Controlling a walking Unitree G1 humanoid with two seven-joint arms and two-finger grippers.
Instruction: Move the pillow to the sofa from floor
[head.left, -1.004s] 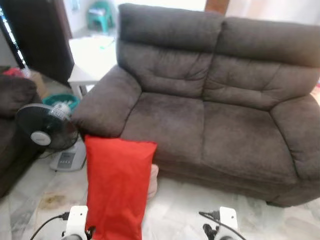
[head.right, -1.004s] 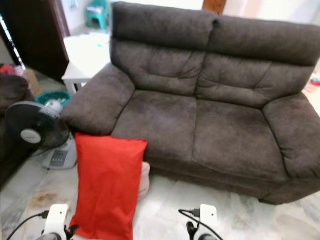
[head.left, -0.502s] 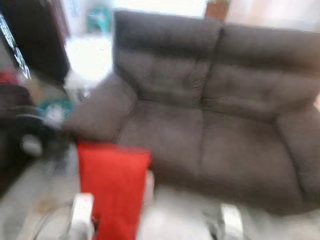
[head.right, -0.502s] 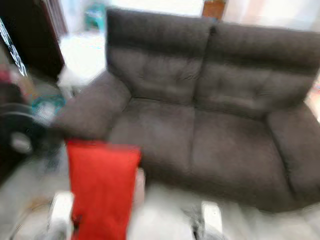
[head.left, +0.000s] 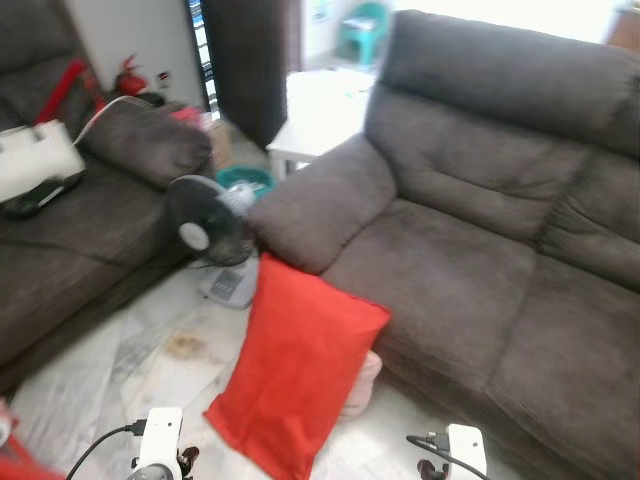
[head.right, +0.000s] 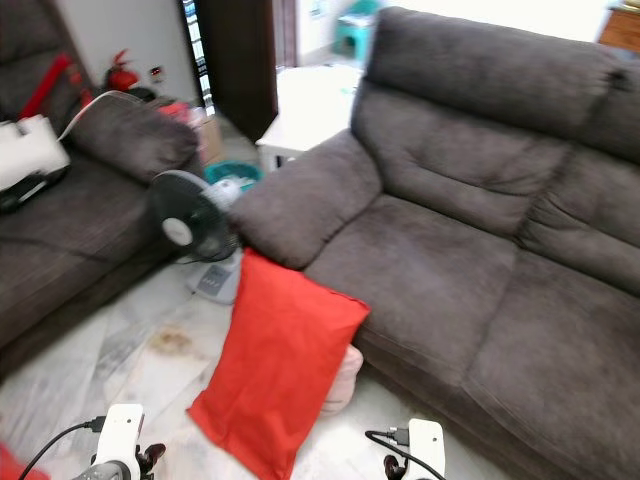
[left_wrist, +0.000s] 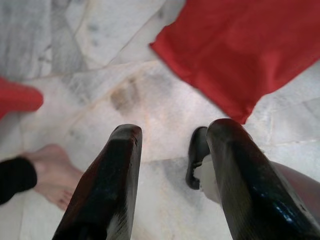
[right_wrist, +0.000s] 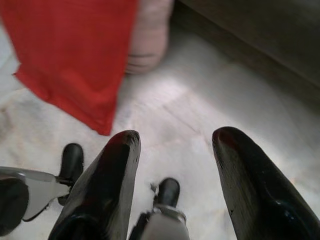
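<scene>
Compared with a second ago, the whole scene is sitting further right and a second couch (head.left: 70, 230) is coming into sight, which reads as the camera turning rather than anything shifting. Both pincers are hanging low over the marble floor (left_wrist: 125, 95): the left gripper (left_wrist: 172, 150) is holding its fingers well apart with nothing between them, and the right gripper (right_wrist: 175, 155) is doing the same. Just ahead of them the red pillow (head.left: 300, 375) is standing on the floor, tilted and leaning back against the sofa (head.left: 470, 240) below its armrest, which is probably what is keeping it upright. A pinkish cushion (head.left: 362, 380) is peeking from behind the pillow. Beside the sofa's armrest a fan (head.left: 205, 230) is standing. A person's bare foot (left_wrist: 55, 172) is resting near the left gripper.
</scene>
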